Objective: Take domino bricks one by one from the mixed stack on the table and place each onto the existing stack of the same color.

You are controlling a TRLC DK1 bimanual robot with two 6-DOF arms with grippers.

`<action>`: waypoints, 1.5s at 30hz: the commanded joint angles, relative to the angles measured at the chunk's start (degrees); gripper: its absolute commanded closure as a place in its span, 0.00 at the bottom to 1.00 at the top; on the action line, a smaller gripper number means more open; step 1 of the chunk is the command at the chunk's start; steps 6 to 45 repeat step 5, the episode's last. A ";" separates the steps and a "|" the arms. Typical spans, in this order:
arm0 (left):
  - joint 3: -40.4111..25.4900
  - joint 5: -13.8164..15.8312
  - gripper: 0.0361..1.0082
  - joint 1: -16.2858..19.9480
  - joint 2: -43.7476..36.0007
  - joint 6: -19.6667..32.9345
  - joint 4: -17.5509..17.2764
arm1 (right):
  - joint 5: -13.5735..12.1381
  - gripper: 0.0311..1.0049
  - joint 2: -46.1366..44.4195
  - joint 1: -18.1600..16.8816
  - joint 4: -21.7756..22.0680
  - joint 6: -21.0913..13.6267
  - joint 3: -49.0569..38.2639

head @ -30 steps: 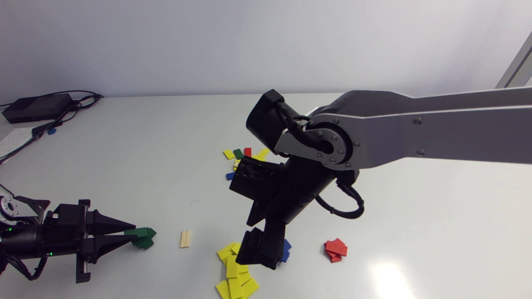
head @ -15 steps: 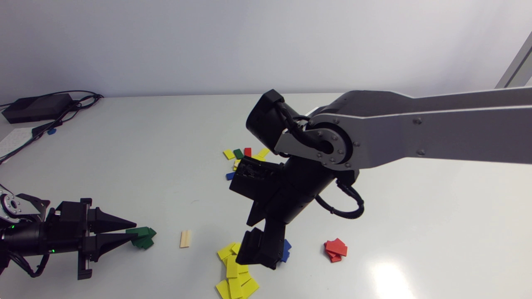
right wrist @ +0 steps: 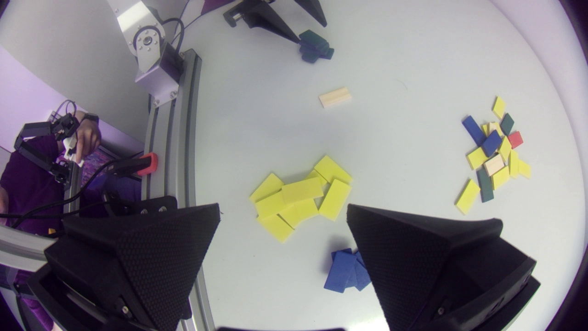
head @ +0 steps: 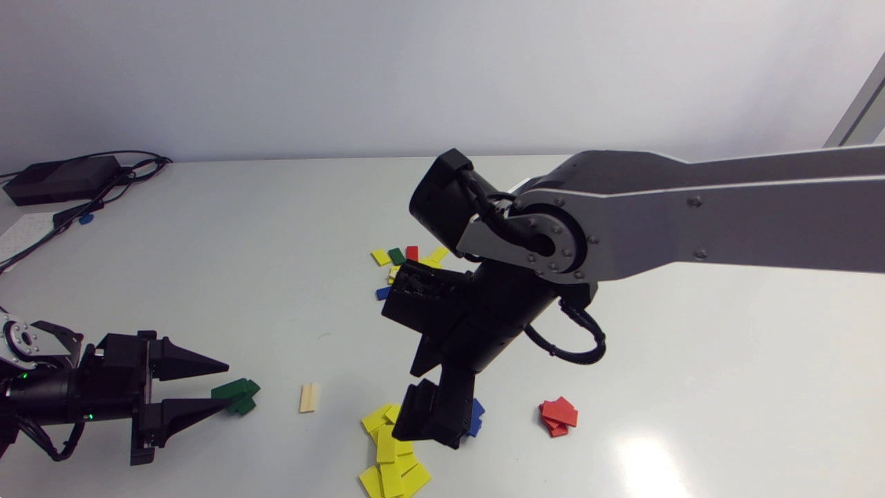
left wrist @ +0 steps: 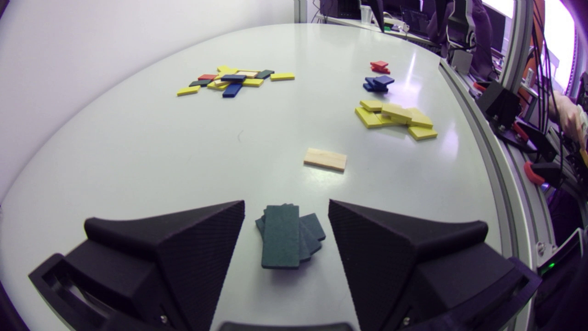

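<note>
- Table (head: 242,228) with a loose yellow stack (head: 387,449) at its near edge; everything else is placed from that stack.
- Right gripper (right wrist: 282,209) hangs well above the yellow stack, with its fingers spread wide and nothing between them.
- Blue stack (head: 476,415) lies just beside the yellow stack, on its right, partly hidden by the right gripper in the head view.
- Red stack (head: 559,415) sits farther right of the yellow stack, past the blue one.
- Wooden brick (head: 308,398) lies alone, near the yellow stack's left side.
- Green stack (left wrist: 281,236), its bricks fanned, is well left of the yellow stack, beyond the wooden brick.
- Left gripper (head: 225,382) sits low at the green stack. Its fingers stand apart on either side, and the left wrist view shows a gap on each side.
- Mixed pile (head: 404,266) of yellow, blue, green, red and wooden bricks lies well behind the yellow stack, partly hidden by the right arm.
</note>
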 commanded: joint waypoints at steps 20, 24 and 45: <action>3.79 -5.02 0.08 -4.01 -7.77 -6.63 -5.31 | -0.51 0.04 -0.96 -0.07 -0.34 -0.21 -1.14; 3.79 -5.02 0.08 -4.01 -7.77 -6.63 -5.31 | -0.51 0.04 -0.96 -0.07 -0.34 -0.21 -1.14; 3.79 -5.02 0.08 -4.01 -7.77 -6.63 -5.31 | -0.51 0.04 -0.96 -0.07 -0.34 -0.21 -1.14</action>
